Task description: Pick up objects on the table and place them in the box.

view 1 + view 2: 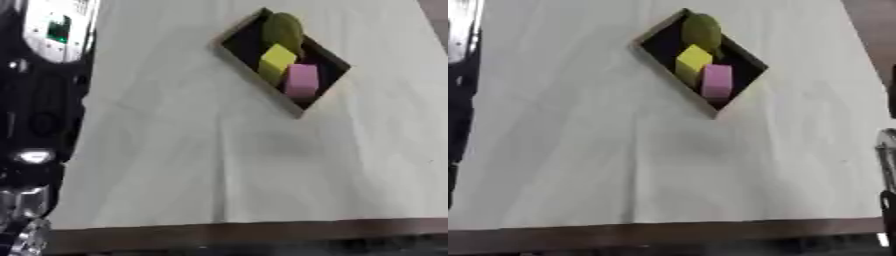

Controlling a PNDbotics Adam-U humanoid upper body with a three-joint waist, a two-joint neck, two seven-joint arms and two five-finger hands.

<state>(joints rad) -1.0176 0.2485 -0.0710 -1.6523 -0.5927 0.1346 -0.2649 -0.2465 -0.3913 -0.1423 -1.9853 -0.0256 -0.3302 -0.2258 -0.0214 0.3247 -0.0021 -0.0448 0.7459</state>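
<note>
Three objects lie in the box on the pale table; no robot hand is near them.

Nearest runs the dark front edge of the table (262,232); at the left stands the black and silver left arm (35,150), its robot hand out of sight, so whether the fingers are apart or together I cannot tell; a sliver of the right arm (888,190) shows at the right edge, likewise handless; well apart from both, farther back, one dark box (651,52) sits askew, holding one pink block (717,80), one yellow block (693,60) touching it, and one green rounded object (702,29) at the far end; no writing can be read.
</note>
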